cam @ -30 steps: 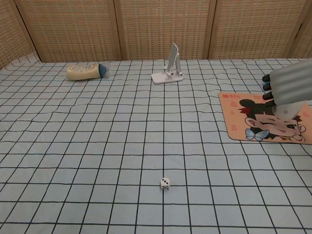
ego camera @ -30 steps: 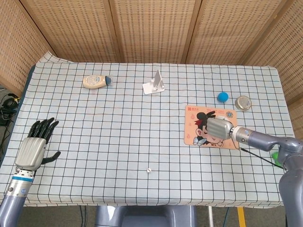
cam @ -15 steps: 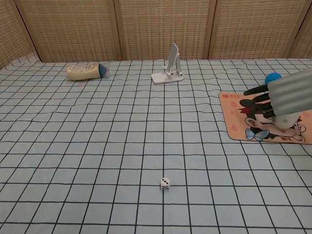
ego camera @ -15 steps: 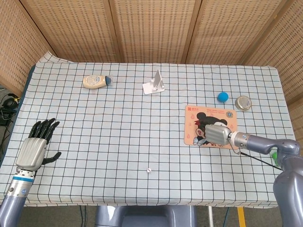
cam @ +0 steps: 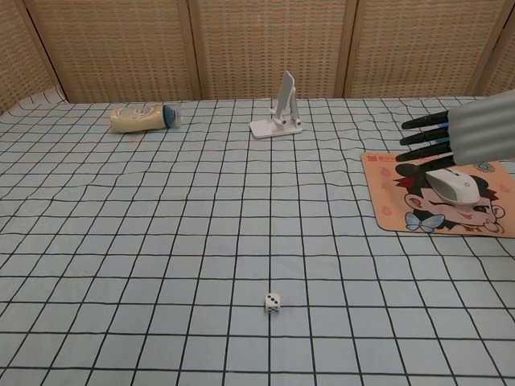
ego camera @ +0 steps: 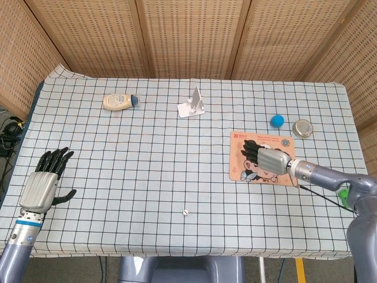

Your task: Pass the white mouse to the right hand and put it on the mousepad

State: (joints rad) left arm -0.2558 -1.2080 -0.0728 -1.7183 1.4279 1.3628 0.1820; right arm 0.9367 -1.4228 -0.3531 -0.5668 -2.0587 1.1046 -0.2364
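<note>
The white mouse [cam: 455,187] lies on the cartoon mousepad [cam: 386,201] at the table's right side. My right hand [cam: 467,133] hovers just above it with its fingers [cam: 420,141] stretched out flat and apart, holding nothing. In the head view the same hand [ego camera: 270,159] sits over the mousepad [ego camera: 238,141] and hides the mouse. My left hand [ego camera: 42,183] hovers over the table's near left edge, fingers spread, empty.
A mayonnaise bottle [ego camera: 119,101] lies at the back left and a white phone stand [ego camera: 193,103] at the back middle. A blue ball [ego camera: 277,121] and a small tin [ego camera: 303,128] sit behind the mousepad. A die [cam: 273,302] lies near the front middle.
My right hand has lifted off the mouse and spread its fingers; the mouse now shows lying free on the mousepad. The left hand has not moved.
</note>
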